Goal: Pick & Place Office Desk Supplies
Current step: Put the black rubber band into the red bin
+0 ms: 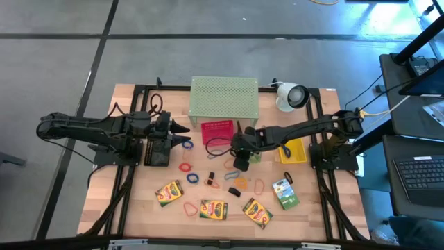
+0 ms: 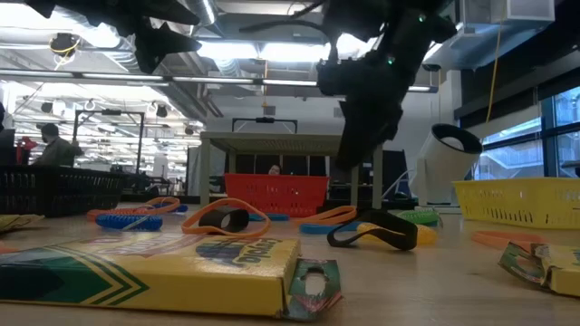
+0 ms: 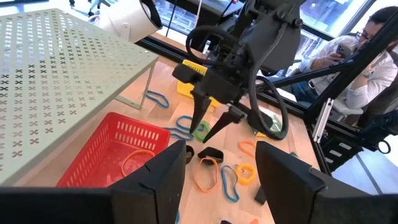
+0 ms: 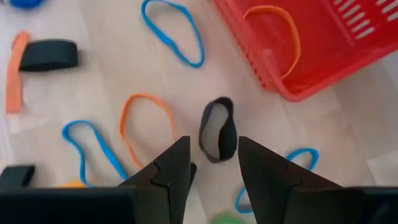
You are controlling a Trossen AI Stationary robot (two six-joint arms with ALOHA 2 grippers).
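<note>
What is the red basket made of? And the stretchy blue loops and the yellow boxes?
Red basket: probably hard plastic, shiny slotted walls.
Blue loop: likely rubber, thin, matte and floppy, lying in a bent oval.
Yellow box: printed cardboard, its torn end flap showing grey board.

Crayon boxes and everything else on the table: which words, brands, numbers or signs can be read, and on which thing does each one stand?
Nearest crayon box, low view: dark lettering on its yellow face, too blurred and oblique to read.
Other crayon boxes, high view: print too small to read.
Red basket, mesh stand, yellow basket: no text visible.
</note>
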